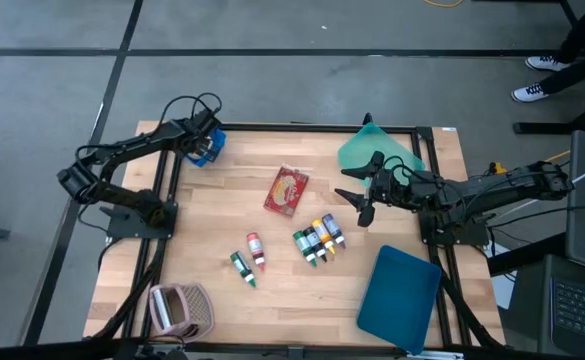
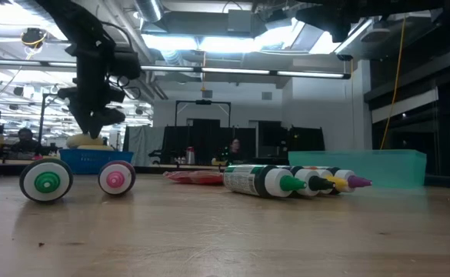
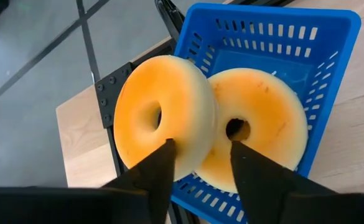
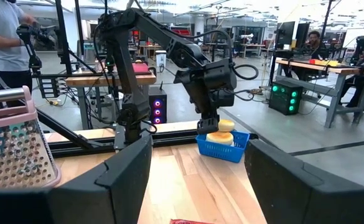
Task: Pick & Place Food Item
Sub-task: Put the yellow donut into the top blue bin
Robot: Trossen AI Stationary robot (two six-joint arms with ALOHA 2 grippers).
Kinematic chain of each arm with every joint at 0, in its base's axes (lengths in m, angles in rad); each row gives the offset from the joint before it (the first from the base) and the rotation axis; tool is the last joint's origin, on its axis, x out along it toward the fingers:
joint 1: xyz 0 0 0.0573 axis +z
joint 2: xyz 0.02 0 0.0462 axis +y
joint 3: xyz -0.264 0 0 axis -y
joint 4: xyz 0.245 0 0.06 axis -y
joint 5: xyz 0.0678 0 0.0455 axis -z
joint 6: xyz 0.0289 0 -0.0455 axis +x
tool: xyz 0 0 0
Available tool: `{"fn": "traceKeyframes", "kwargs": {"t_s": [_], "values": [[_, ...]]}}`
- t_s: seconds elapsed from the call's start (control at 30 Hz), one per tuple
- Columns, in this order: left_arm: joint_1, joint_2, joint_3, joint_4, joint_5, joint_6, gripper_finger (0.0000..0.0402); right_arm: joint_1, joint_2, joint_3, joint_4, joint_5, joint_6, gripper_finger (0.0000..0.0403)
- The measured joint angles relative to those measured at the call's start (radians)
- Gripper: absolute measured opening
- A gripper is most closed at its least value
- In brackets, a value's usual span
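From overhead, the left pincer [image 1: 204,143] sits at about 11 o'clock, over the small blue slotted plastic basket [image 1: 210,150] parked right on the far-left corner of the light wooden surface [image 1: 202,260]. The right pincer [image 1: 364,200] hangs around 2 o'clock, spread wide and holding nothing, next to a teal bin [image 1: 377,148]. The mid-surface is busier: a red snack packet [image 1: 286,189], a row of paint bottles [image 1: 318,241], two loose ones [image 1: 249,257], a pink basket [image 1: 179,308] at 7 o'clock and a blue lid [image 1: 400,296] at 5. There's lots of bare wood down the left side.

At surface level, the left arm comes down onto the basket [image 2: 95,161] at 9 o'clock, with bottle caps in front.

On the left wrist cam, the fingers [image 3: 157,171] straddle the rim of an orange-yellow ring doughnut [image 3: 163,112] that leans up on edge. Can't tell if they're pinching it yet. A second doughnut [image 3: 262,124] lies in the basket [image 3: 331,37], just behind.

On the right wrist cam, its own fingers [image 4: 122,171] are wide apart, the far basket [image 4: 222,147] at the surface's edge.
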Motion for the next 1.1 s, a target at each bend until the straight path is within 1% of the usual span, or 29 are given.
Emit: {"fn": "traceKeyframes", "kwargs": {"t_s": [0.37, 0.43, 0.5, 0.67, 0.9, 0.97, 1.1], "values": [[0.0, 0.003, 0.0, 0.0, -0.003, -0.004, 0.0026, 0.0, 0.0, 0.0, 0.0, 0.0, 0.0, 0.0254], [0.0, 0.003, 0.0, -0.001, -0.003, -0.003, 0.0009, 0.0, 0.0, 0.0, 0.0, 0.0, 0.0, 0.0254], [0.0, 0.003, 0.0, -0.001, -0.004, -0.002, 0.0003, 0.0, 0.0, 0.0, 0.0, 0.0, 0.0, 0.0254], [-0.009, -0.001, 0.0, -0.002, -0.009, 0.002, 0.0016, 0.0, 0.0, 0.0, 0.0, 0.0, 0.0, 0.0254], [-0.071, -0.03, 0.0, -0.001, -0.004, 0.026, 0.0065, 0.0, 0.0, 0.0, 0.0, 0.0, 0.0, 0.0254], [-0.089, -0.035, 0.0, -0.001, -0.025, 0.028, 0.0084, 0.0, 0.0, 0.0, 0.0, 0.0, 0.0, 0.0254], [-0.097, -0.035, 0.0, -0.002, -0.102, 0.028, 0.0124, 0.0, 0.0, 0.0, 0.0, 0.0, 0.0, 0.0254]]}}
